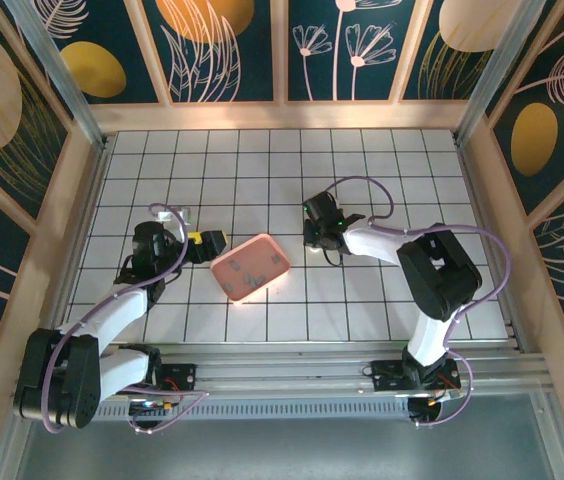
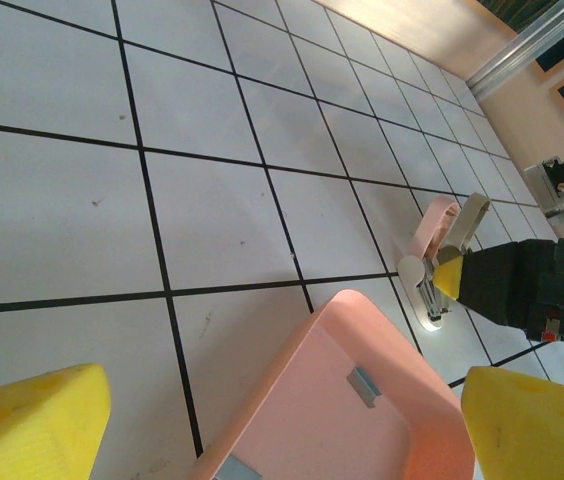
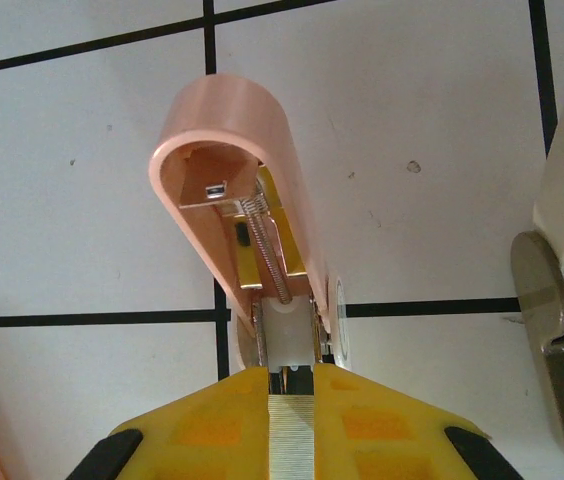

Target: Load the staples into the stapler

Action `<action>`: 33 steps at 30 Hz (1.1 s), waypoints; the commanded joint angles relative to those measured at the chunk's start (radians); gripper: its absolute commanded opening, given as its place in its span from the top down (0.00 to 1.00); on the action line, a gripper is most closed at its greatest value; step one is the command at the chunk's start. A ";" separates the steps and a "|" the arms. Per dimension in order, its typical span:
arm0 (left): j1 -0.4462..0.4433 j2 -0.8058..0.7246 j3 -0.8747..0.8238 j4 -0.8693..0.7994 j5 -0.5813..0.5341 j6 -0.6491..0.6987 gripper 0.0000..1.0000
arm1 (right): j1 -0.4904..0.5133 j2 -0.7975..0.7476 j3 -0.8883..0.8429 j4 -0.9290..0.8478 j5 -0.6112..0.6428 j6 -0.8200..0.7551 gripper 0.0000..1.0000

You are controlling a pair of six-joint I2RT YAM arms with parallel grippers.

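Note:
The stapler lies on the tiled floor with its pink lid swung up, so the spring and white pusher show. My right gripper is shut on a ribbed strip of staples, whose front end meets the stapler's open channel. In the left wrist view the stapler lies just past the pink tray, with a yellow fingertip of the right gripper on it. Loose staples lie in that tray. My left gripper hangs open over the tray's near corner, holding nothing. From above, the left gripper is beside the tray.
A wooden wall and metal post bound the floor at the back. A cream bar with a grey metal piece stands just right of the stapler. Open tiles lie left of the tray.

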 commanded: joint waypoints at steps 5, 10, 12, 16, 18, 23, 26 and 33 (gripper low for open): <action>0.005 0.009 0.013 0.029 0.024 0.022 0.10 | -0.004 -0.007 0.029 -0.006 0.031 -0.031 0.85; 0.006 0.007 0.010 0.029 0.024 0.020 0.10 | -0.003 0.004 0.029 -0.019 0.041 -0.048 0.85; 0.005 0.006 0.010 0.029 0.024 0.021 0.10 | 0.000 0.008 0.028 -0.020 0.041 -0.052 0.85; 0.005 0.003 0.009 0.029 0.024 0.022 0.10 | 0.003 0.013 0.023 -0.023 0.050 -0.059 0.85; 0.006 0.003 0.008 0.029 0.024 0.022 0.10 | 0.005 0.017 0.019 -0.023 0.052 -0.060 0.85; 0.006 0.003 0.008 0.029 0.025 0.023 0.10 | 0.009 0.020 0.010 -0.015 0.038 -0.067 0.85; 0.006 0.004 0.008 0.030 0.026 0.022 0.10 | 0.013 0.019 0.007 -0.013 0.032 -0.080 0.85; 0.005 0.004 0.008 0.031 0.027 0.023 0.10 | 0.019 0.020 0.001 -0.019 0.035 -0.106 0.86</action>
